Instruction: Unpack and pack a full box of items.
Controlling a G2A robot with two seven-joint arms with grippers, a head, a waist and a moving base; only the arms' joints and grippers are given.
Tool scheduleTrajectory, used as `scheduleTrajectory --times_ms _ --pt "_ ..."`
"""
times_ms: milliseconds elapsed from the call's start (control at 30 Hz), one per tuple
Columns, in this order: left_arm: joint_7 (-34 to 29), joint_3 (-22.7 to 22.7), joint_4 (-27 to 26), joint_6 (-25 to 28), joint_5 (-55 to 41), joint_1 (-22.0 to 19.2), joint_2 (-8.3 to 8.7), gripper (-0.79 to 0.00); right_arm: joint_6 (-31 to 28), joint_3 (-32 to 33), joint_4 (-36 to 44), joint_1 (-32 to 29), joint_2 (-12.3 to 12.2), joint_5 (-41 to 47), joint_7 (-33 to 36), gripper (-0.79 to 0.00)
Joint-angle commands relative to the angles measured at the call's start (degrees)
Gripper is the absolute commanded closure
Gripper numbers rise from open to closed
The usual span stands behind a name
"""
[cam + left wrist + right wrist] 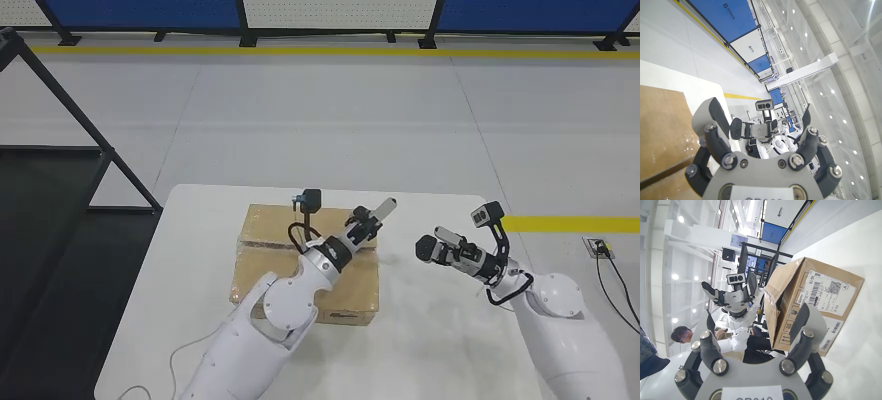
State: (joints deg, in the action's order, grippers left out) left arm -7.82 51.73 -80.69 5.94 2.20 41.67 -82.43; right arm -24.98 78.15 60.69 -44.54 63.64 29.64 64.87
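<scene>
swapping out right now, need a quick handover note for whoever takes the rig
Left gripper: open, empty, over the far right corner of the box.
Right gripper: open, empty, above the table, right of the box.
The box sits on the table, flaps down, one flap gaping a little.
Done: nothing unpacked yet.
Left: open the box, unpack, repack.

Bright, even hall lighting over my workspace.
Rows of round ceiling lamps (832, 91) flare white above my wrists; the white table (440, 340) lies evenly lit, glare glints off the box (687, 136), and straight lines bow toward both wrist views' edges.
</scene>
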Motion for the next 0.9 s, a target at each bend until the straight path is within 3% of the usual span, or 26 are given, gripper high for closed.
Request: scheduleTrajectory --times_ms 0,233,367,533,867 --pt "0.0 0.5 -0.2 0.2 -0.1 0.1 -0.09 -0.785 0.0 -0.2 -0.2 0.2 0.0 0.1 0.8 -0.785" --pt "-0.9 2.6 -3.2 0.1 0.0 1.4 -0.09 -0.785 1.6 -0.2 0.4 0.4 -0.3 7.8 13.3 -0.785" --pt "-1.2 3.0 -3.4 0.1 0.3 1.9 -0.21 -0.785 5.6 -1.0 1.3 0.5 -0.6 8.3 18.4 -0.785" --pt "-1.5 2.8 -2.9 0.4 0.6 2.2 -0.57 -0.785 8.8 -3.1 1.5 0.9 -0.4 8.3 19.3 -0.785" --pt "-2.0 2.8 -1.9 0.5 1.0 2.0 -1.25 -0.785 10.6 -6.8 1.4 2.7 0.5 7.2 14.7 -0.767"
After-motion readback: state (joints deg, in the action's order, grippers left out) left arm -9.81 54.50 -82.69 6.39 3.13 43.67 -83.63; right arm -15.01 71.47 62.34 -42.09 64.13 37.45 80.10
